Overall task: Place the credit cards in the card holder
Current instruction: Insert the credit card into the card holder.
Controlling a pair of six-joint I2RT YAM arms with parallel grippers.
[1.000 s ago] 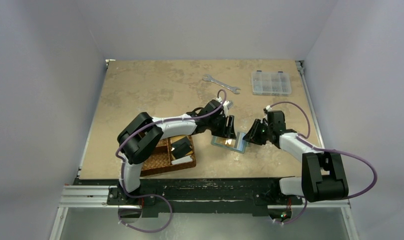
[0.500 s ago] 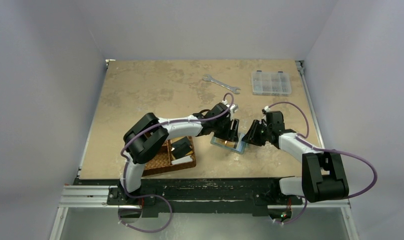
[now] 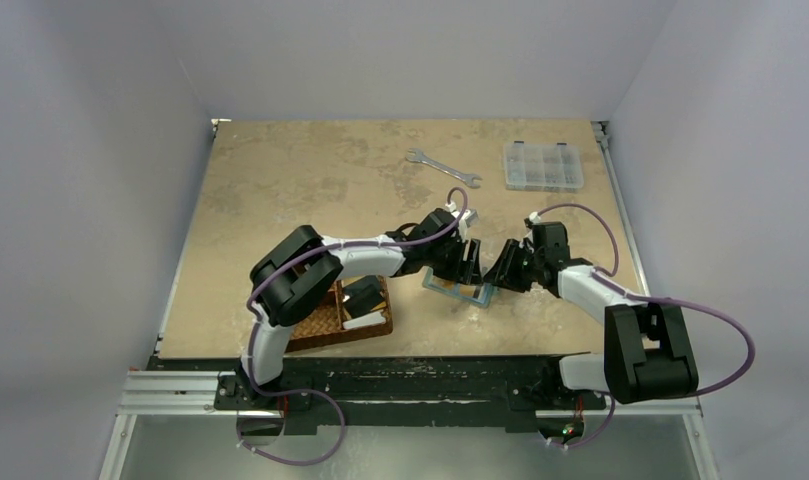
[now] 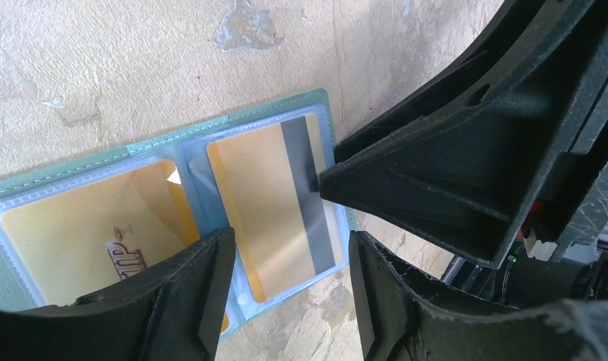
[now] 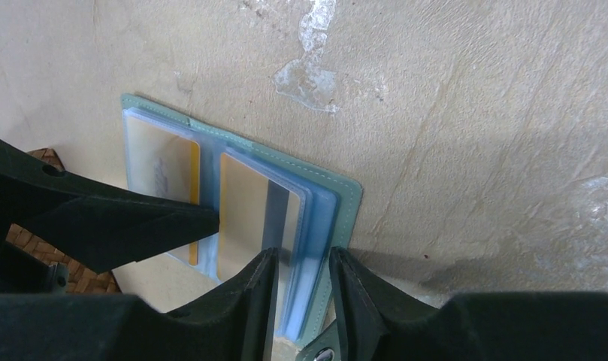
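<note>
- Now open on the table (image 3: 310, 170): card holder (image 3: 458, 291), between both grippers, just right of the woven basket (image 3: 325, 320).
- Inside its clear pockets: two orange-yellow credit cards (image 4: 263, 195), one showing a dark stripe.
- Left gripper (image 4: 289, 241): fingers spread wide over the striped card, gripping nothing.
- Right gripper (image 5: 302, 259): fingers nearly closed, pinching the holder's pocket edge.

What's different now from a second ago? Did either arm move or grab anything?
The left arm swung its elbow rightward, carrying the open left gripper a little right, over the open card holder. From above, some orange inside still shows. Nothing was newly grabbed or released. The right gripper stayed, seemingly pinching the holder's edge. Basket, wrench and clear box are unmoved.
</note>
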